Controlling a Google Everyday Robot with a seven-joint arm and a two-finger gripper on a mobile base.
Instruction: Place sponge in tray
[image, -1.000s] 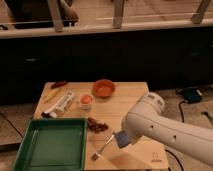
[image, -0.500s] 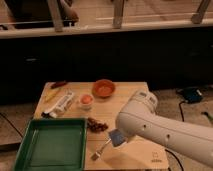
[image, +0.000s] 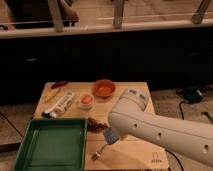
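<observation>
- Foreground on the left holds the tray, dark green with a raised rim. We see nothing on its flat bottom, so the task is not yet done.
- To its right, the arm sweeps in from the lower right corner and covers much of the table on that side.
- Between the tray's right rim and the arm lies the fork, flat on the wood.
- Just above the fork, the gripper sits at the arm's tip, mostly hidden under the white shell. It is nearly closed, and the blue-grey sponge pokes out from it, so we judge the sponge pinched and held. The sponge is just beside the tray's right rim, not over the tray.
- We see several risks from here:
  - The pad is soft, so a narrow pinch could let it sag or slip out during the move.
  - Letting go too soon would drop it on the rim, the fork or the bare wood.
  - Travelling too low could knock the rim and shove the tray.
  - The arm hides its own tip from us, which makes it harder to judge when the sponge clears the rim.
- Just behind the sponge, a bunch of dark red grapes sits near the tray's far right corner. A low sweep could scatter it.
- Farther back stand a small cup and a white-labelled tube.
- Farthest is the orange bowl, well apart from the path to the tray.
</observation>
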